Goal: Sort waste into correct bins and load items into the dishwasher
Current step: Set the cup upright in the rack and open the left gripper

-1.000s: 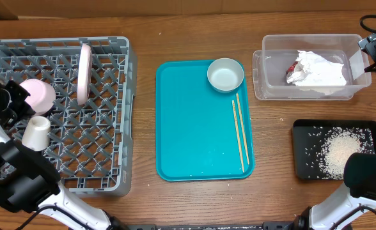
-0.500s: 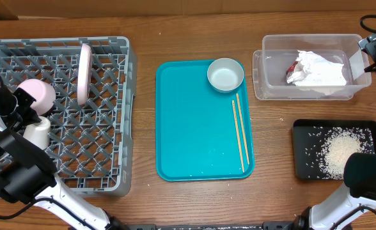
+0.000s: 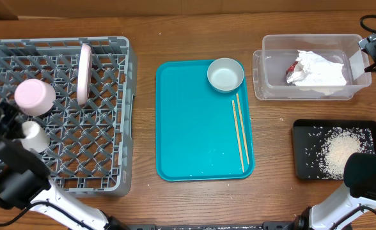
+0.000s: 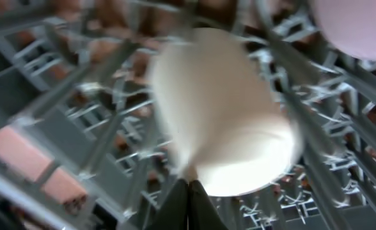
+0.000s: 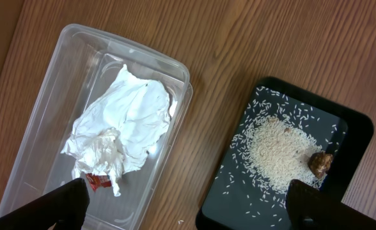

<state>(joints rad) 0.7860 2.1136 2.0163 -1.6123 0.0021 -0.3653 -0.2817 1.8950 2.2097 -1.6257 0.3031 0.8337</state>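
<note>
The grey dish rack [image 3: 105, 48] holds an upright pink plate [image 3: 84, 73], an upturned pink bowl [image 3: 34, 96] and a small white cup [image 3: 33, 135]. My left gripper [image 3: 10, 122] is at the rack's left side. In the left wrist view its jaws are shut together [image 4: 189, 195] just below the blurred cup [image 4: 223, 121], not around it. A light bowl [image 3: 225, 75] and chopsticks [image 3: 240, 131] lie on the teal tray [image 3: 194, 128]. My right gripper [image 5: 188, 204] is open and empty, high above the clear tub [image 5: 41, 128] and the black tray [image 5: 239, 204].
The clear tub [image 3: 265, 83] holds crumpled white paper [image 3: 319, 69] and a red wrapper [image 3: 293, 67]. The black tray [image 3: 303, 163] holds rice [image 3: 340, 153] and a brown scrap [image 5: 320, 163]. Bare wood lies between rack, teal tray and bins.
My left arm moved down and toward the front of the rack, to the cup. The cup shifted slightly. The right arm has not moved.
</note>
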